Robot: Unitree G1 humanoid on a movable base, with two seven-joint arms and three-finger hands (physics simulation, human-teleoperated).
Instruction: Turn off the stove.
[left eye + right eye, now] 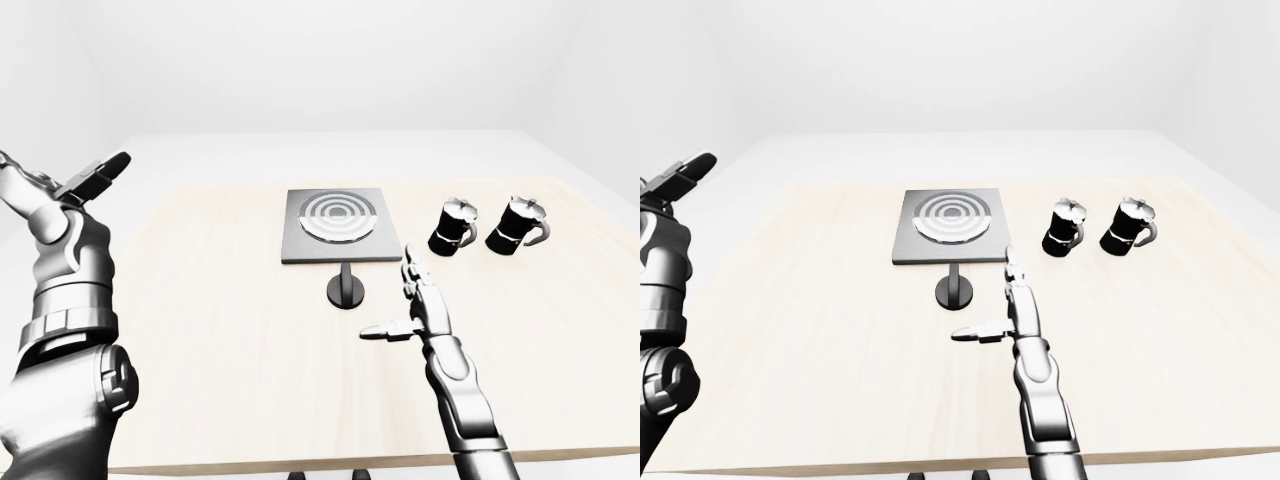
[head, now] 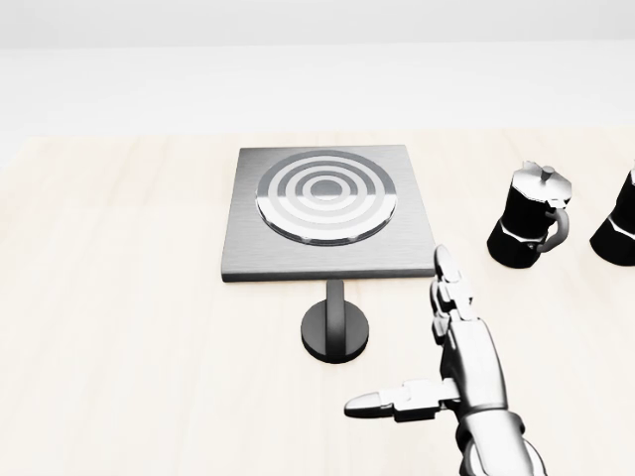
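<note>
Stove (image 2: 327, 213) sits mid-table toward the far edge, its round knob (image 2: 335, 330) just below it in the head view. Right hand (image 2: 458, 357), fingers spread and empty, hovers right of the knob; it should slide left, close around it, then twist. Left hand (image 1: 85, 182) is raised, open.

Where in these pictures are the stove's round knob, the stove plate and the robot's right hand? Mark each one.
knob (image 2: 335, 331): head view, on its dark round top.
stove plate (image 2: 327, 194): head view, on the ringed burner.
right hand (image 2: 466, 352): head view, on the back of the palm.
</note>
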